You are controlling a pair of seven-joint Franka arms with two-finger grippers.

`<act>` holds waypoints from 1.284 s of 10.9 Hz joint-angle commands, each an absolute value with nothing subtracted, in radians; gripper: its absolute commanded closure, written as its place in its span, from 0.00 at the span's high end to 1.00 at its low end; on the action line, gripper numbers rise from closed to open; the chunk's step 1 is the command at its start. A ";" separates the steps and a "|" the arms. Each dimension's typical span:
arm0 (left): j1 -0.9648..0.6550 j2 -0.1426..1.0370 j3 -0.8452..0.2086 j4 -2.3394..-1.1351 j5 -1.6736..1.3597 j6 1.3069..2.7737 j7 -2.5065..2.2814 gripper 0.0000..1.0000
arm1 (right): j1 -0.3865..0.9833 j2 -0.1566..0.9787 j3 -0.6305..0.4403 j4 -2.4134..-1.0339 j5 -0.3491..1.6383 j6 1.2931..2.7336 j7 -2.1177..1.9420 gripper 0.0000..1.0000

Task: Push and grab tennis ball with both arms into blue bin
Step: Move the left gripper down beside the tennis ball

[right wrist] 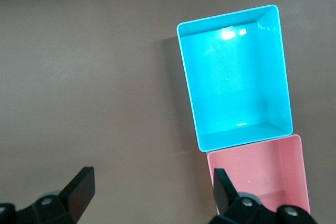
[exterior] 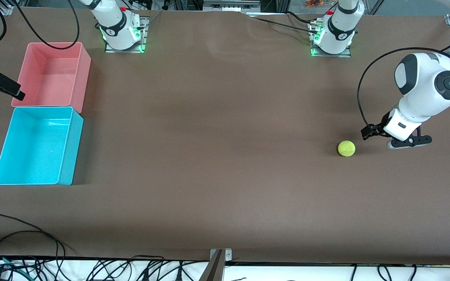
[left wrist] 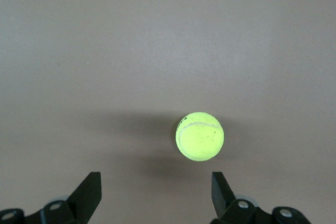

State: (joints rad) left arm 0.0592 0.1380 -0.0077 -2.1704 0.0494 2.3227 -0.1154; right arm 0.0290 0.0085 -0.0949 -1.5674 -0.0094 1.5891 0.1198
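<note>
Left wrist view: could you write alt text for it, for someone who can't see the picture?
A yellow-green tennis ball with a curved seam rests on a bare brown table, casting a soft shadow. The left tool is open, and its two black fingers sit apart at the picture's edge, short of the ball and not touching it.
</note>
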 commanded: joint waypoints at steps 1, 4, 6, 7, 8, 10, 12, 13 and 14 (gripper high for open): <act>0.067 0.133 -0.005 -2.186 0.054 2.341 0.039 0.36 | 0.025 0.015 -0.098 -1.540 0.008 1.574 0.106 1.00; 0.067 0.129 -0.005 -2.194 0.070 2.330 0.234 0.00 | 0.026 0.015 -0.126 -1.540 0.017 1.574 0.106 1.00; 0.084 0.130 0.003 -2.198 0.113 2.332 0.473 0.00 | 0.028 0.015 -0.123 -1.540 0.017 1.575 0.107 1.00; 0.084 0.130 0.003 -2.200 0.124 2.332 0.556 0.00 | 0.028 0.015 -0.124 -1.540 0.017 1.574 0.107 1.00; 0.083 0.130 0.003 -2.198 0.142 2.335 0.672 0.00 | 0.028 0.015 -0.123 -1.540 0.017 1.575 0.107 1.00; 0.087 0.130 0.005 -2.213 0.144 2.335 0.840 0.00 | 0.031 0.014 -0.121 -1.540 0.015 1.572 0.109 1.00; 0.092 0.130 0.003 -2.249 0.129 2.353 1.036 0.00 | 0.029 0.015 -0.123 -1.540 0.017 1.572 0.107 1.00; 0.095 0.132 0.003 -2.266 0.123 2.387 1.104 0.00 | 0.028 0.015 -0.124 -1.540 0.017 1.574 0.107 1.00; 0.097 0.136 0.003 -2.273 0.079 2.404 1.171 0.00 | 0.028 0.015 -0.124 -1.540 0.017 1.575 0.107 1.00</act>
